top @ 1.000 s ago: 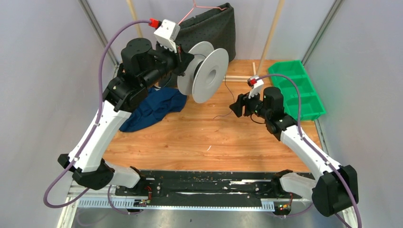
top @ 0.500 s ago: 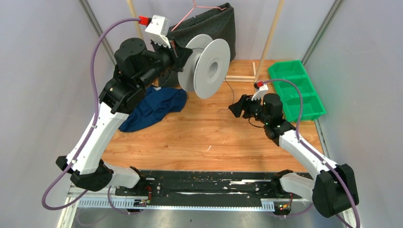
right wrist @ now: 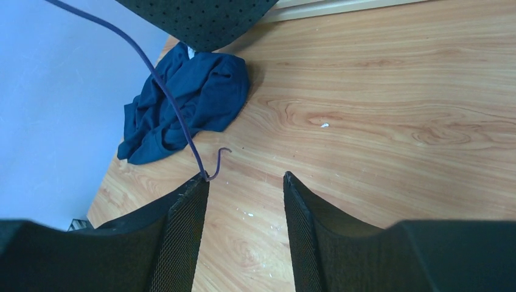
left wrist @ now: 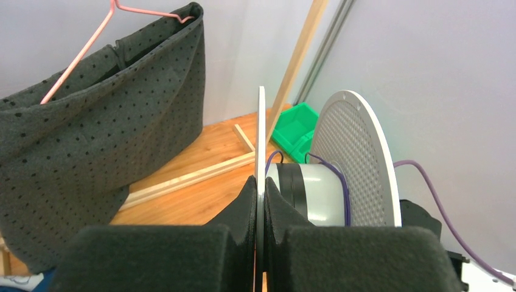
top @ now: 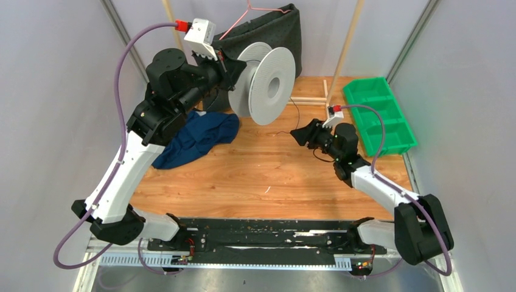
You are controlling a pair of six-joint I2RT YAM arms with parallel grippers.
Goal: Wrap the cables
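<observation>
Purple cable (right wrist: 172,109) runs from spool (top: 271,85), clamped by left hand (left wrist: 260,188), touching one fingertip (right wrist: 196,191) of parted right hand (right wrist: 245,179).

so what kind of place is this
Probably a robot lab test cell: left arm and right arm bolted at a wooden table, plain walls boxing it in, a green bin and spool as props.

1. The cable (right wrist: 164,91) runs off the right wrist view's top edge; its contact with the right gripper (right wrist: 245,177) is unclear.
2. The spool (left wrist: 359,164): its lower rim is hidden behind the left gripper (left wrist: 260,185).
3. The blue cloth (top: 201,137) is partly covered by the left arm (top: 131,161).
</observation>
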